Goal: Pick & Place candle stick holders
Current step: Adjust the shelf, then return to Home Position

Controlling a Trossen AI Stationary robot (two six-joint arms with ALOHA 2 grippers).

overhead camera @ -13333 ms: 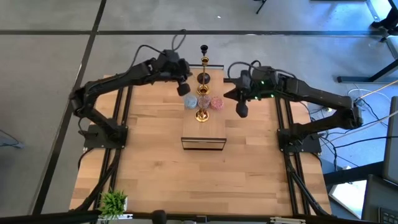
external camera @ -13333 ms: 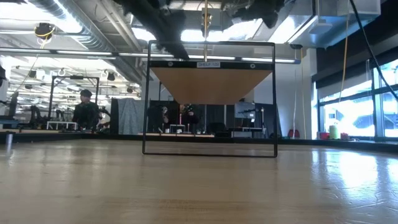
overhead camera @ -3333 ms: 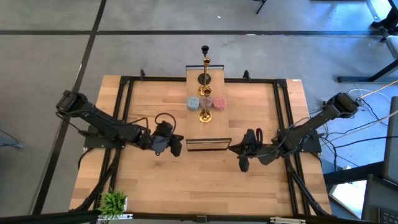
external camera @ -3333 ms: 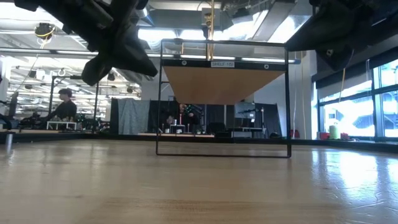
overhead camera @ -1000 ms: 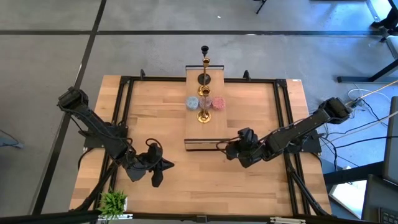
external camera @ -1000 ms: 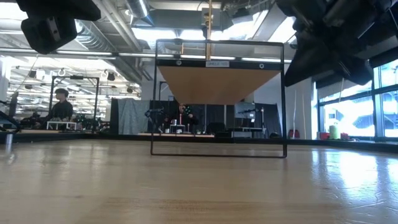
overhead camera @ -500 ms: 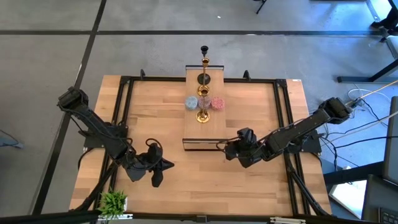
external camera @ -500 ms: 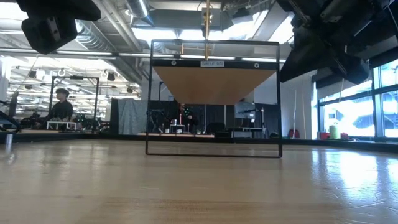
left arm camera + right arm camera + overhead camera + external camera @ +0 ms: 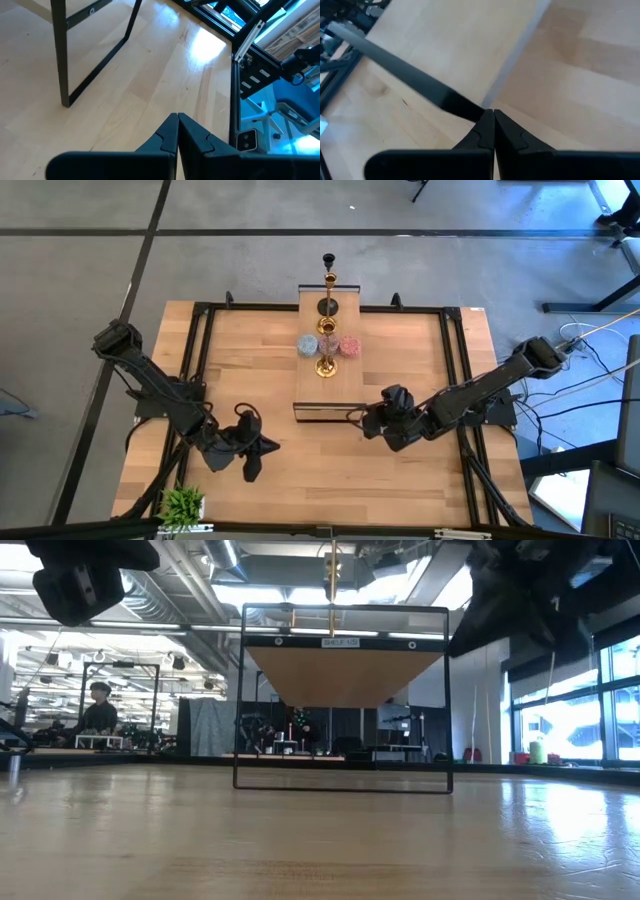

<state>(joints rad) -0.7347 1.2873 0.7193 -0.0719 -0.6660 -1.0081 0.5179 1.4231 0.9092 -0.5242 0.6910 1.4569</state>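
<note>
Right gripper (image 9: 362,423) (closed) touches the shelf frame (image 9: 327,411).

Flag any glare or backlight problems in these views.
Low view: bright windows silhouette the shelf frame, tabletop sheen at right. Left wrist view: glare patch on the table ahead of the left gripper. Right wrist view: plank soft, washed out.

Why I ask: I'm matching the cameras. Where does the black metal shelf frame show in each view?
High view: the black frame is at table centre, its near end just below mid-picture.
Low view: an upright rectangle in mid-picture.
Left wrist view: one leg and a foot bar at the upper left.
Right wrist view: a dark bar running diagonally to the fingertips.
Shared landmark: the wooden table, under the frame in all four.
</note>
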